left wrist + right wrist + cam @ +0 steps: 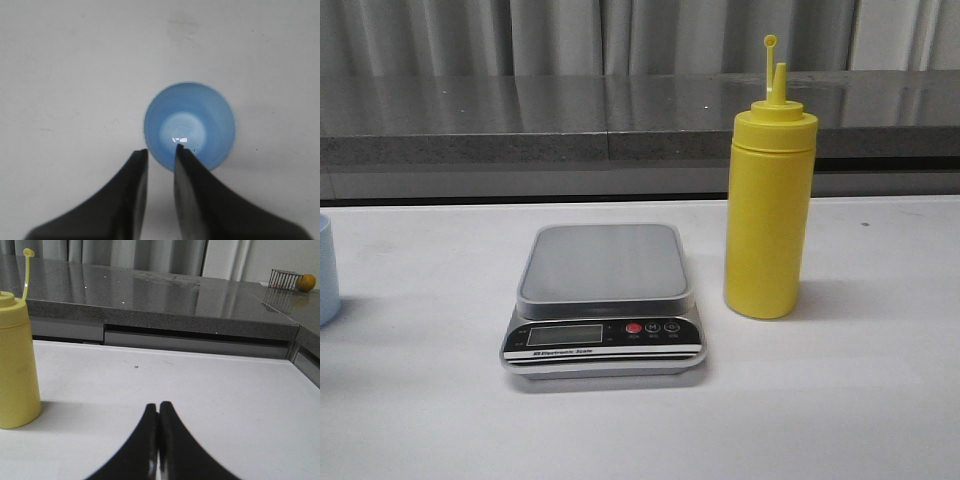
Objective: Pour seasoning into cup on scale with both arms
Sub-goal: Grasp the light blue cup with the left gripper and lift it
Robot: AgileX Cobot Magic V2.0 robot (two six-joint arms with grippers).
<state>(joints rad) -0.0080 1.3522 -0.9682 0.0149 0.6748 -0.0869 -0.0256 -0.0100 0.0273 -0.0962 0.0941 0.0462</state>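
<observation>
Left wrist view looks straight down into the cup (189,127), upright at the bench's (840,400) far left, away from the scale (603,298). The left gripper (161,154) hangs above its rim, fingers slightly apart; the right gripper (158,409), closed, sits right of the seasoning (770,205).

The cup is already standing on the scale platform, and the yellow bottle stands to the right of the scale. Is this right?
Not quite. The cup is not on the scale; the front view shows it on the table at the far left, with the platform bare. The yellow bottle does stand right of the scale.
</observation>
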